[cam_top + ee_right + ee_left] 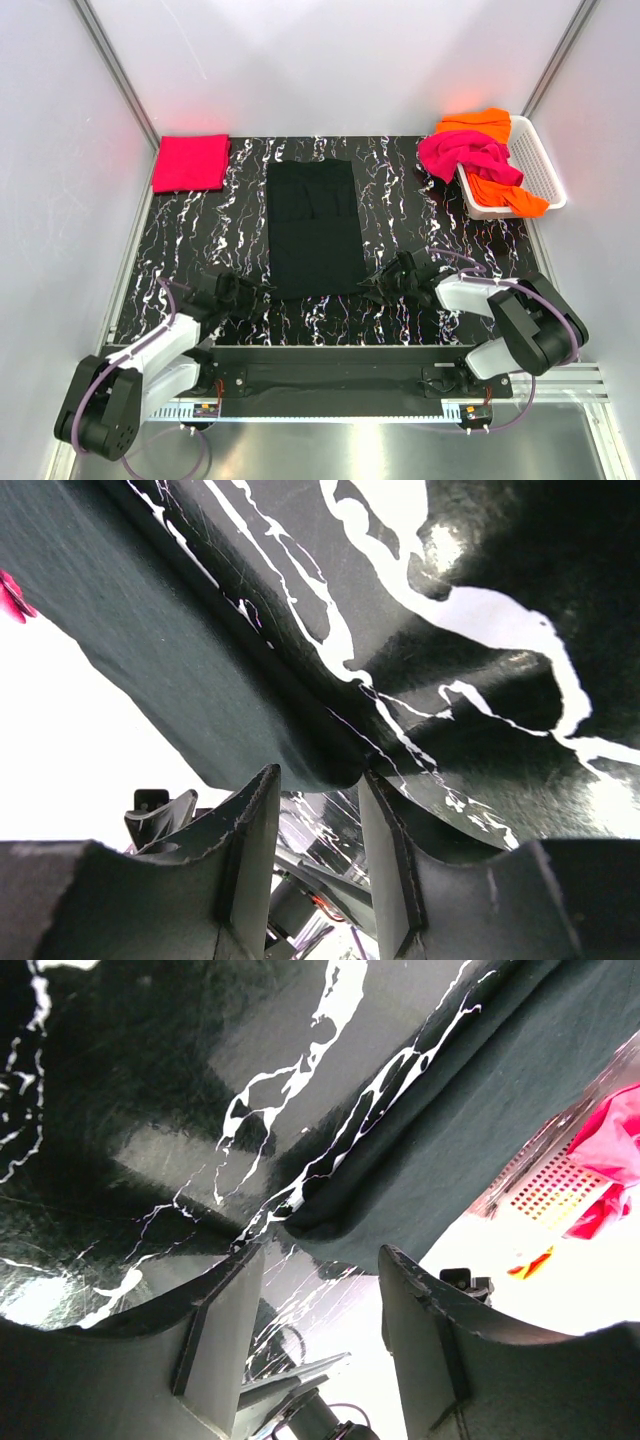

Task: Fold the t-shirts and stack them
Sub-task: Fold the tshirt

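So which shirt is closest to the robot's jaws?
The black t-shirt, flat mid-table, with jaws at both near corners. The red-pink one sits far left; the magenta and orange ones hang on the basket.

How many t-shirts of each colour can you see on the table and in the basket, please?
black t-shirt: 1
red-pink t-shirt: 1
magenta t-shirt: 1
orange t-shirt: 1, as far as the bunched cloth lets me tell
Total: 4
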